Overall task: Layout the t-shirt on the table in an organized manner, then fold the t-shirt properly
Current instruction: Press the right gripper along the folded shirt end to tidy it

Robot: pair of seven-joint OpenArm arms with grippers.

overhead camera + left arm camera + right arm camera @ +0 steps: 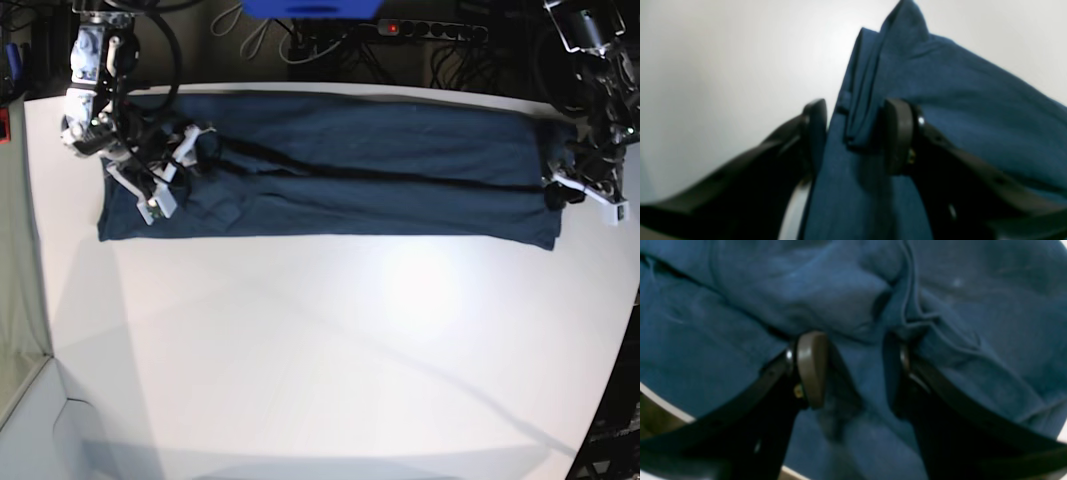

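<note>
since the t-shirt already lies as a long, narrow band along the far part of the white surface, with a dark fold line running its length, the step in hand looks like working its two short ends.

at the left of the base view, the right tool sits over the band's end, just inside the edge. its wrist view shows both pads amid rumpled cloth with a ridge of fabric between them, jaws apart; whether they actually pinch that ridge i cannot tell. the cloth here is bunched, so it would pay to gather only the top layers, so the wrinkles are not dragged further in.

the middle of the band lies fairly flat and needs no touching.

at the right of the base view, the left tool stands at the other short end. in its wrist view the jaws are parted, straddling a folded edge of the shirt that lies loose between the pads, not clamped. to do this well, i judge it should close squarely on all the layers of that edge, and both ends should move at an even pace, or the band will skew.
</note>
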